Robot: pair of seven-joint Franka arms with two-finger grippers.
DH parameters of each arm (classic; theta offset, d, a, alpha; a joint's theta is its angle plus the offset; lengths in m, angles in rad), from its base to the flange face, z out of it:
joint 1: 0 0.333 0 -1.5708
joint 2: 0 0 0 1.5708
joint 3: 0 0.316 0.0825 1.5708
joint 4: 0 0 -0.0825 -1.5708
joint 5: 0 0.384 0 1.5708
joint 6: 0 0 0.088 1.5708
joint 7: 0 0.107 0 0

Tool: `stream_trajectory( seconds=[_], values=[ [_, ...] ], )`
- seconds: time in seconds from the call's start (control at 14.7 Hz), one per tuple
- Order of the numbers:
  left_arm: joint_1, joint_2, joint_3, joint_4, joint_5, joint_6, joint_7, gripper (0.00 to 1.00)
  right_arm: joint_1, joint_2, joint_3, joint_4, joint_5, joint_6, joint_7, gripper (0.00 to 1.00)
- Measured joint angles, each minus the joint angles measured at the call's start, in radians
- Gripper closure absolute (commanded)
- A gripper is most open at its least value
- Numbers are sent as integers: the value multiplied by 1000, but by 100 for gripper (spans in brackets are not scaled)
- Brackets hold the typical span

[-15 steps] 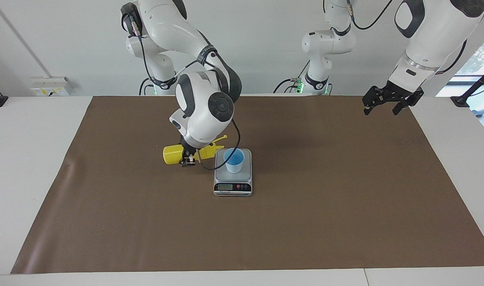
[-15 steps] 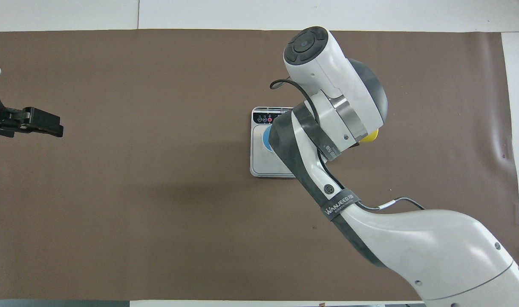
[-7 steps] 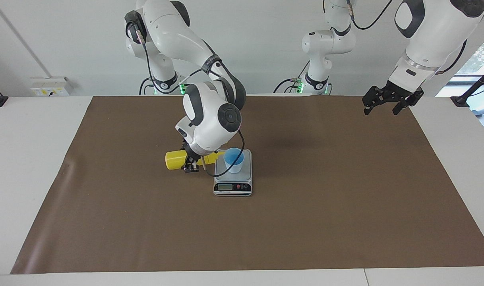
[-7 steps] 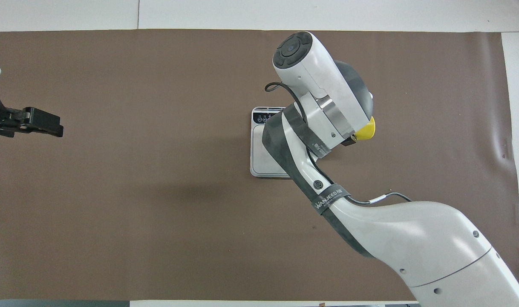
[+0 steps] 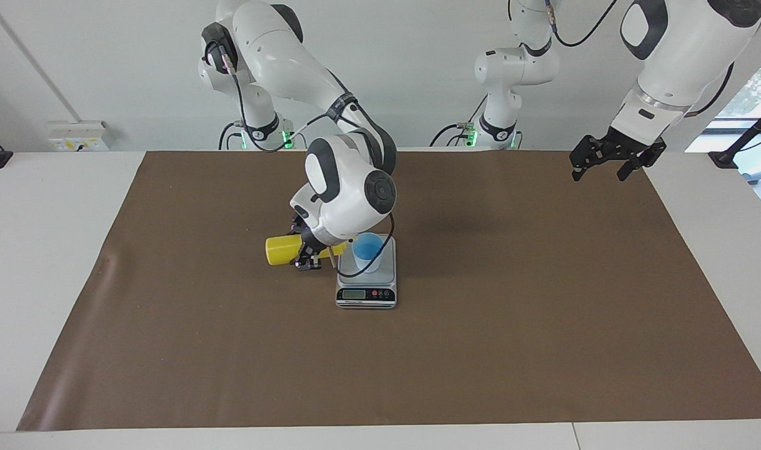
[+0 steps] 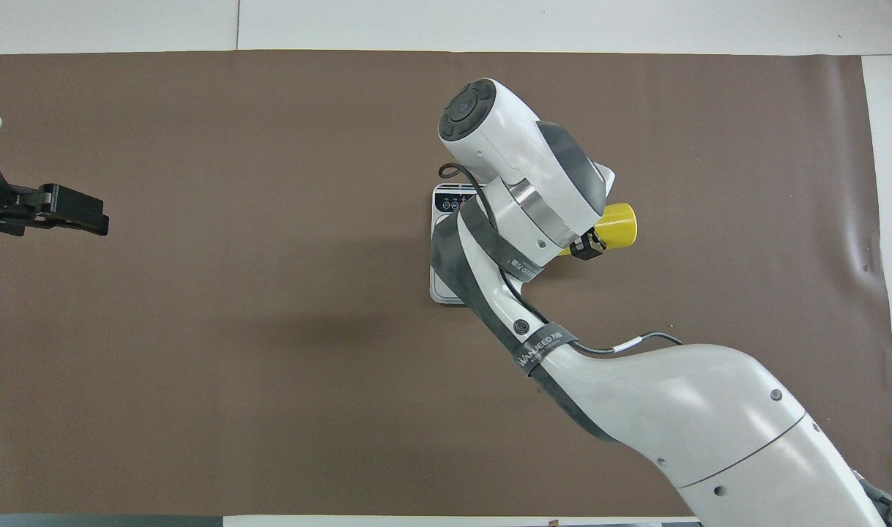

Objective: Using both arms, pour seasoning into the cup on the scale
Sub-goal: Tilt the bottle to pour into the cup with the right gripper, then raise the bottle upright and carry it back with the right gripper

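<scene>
My right gripper (image 5: 310, 259) is shut on the yellow seasoning bottle (image 5: 282, 249), which lies tipped on its side in the air with its nozzle end toward the light-blue cup (image 5: 368, 250). The cup stands on the silver scale (image 5: 366, 287) in the middle of the brown mat. From overhead the bottle's base (image 6: 616, 225) sticks out past the right wrist, which hides the cup; only a strip of the scale (image 6: 446, 203) shows, and the right gripper (image 6: 586, 247) sits at the bottle. My left gripper (image 5: 608, 164) (image 6: 72, 212) hangs open and waits over the mat's edge at the left arm's end.
A brown mat (image 5: 480, 350) covers most of the white table (image 5: 43, 250). A wall socket box (image 5: 77, 135) and cables sit near the robots' bases. The right arm's forearm (image 6: 673, 410) stretches low over the mat toward the scale.
The right wrist has turned and shifted toward the cup, carrying the bottle's nozzle closer to the cup's rim. The left arm has stayed still.
</scene>
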Motion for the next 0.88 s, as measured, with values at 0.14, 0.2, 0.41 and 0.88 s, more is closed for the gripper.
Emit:
stream_trajectory(
  seconds=[0.14,0.2,0.41,0.88],
  values=[
    [0,0,0,0,0,0,0,0,0,2,0,0,-2,-3,0,100],
    [0,0,0,0,0,0,0,0,0,3,0,0,-2,-7,0,100],
    [0,0,0,0,0,0,0,0,0,7,0,2,-2,-11,0,100],
    [0,0,0,0,0,0,0,0,0,9,4,6,-41,-35,-2,100]
  ],
)
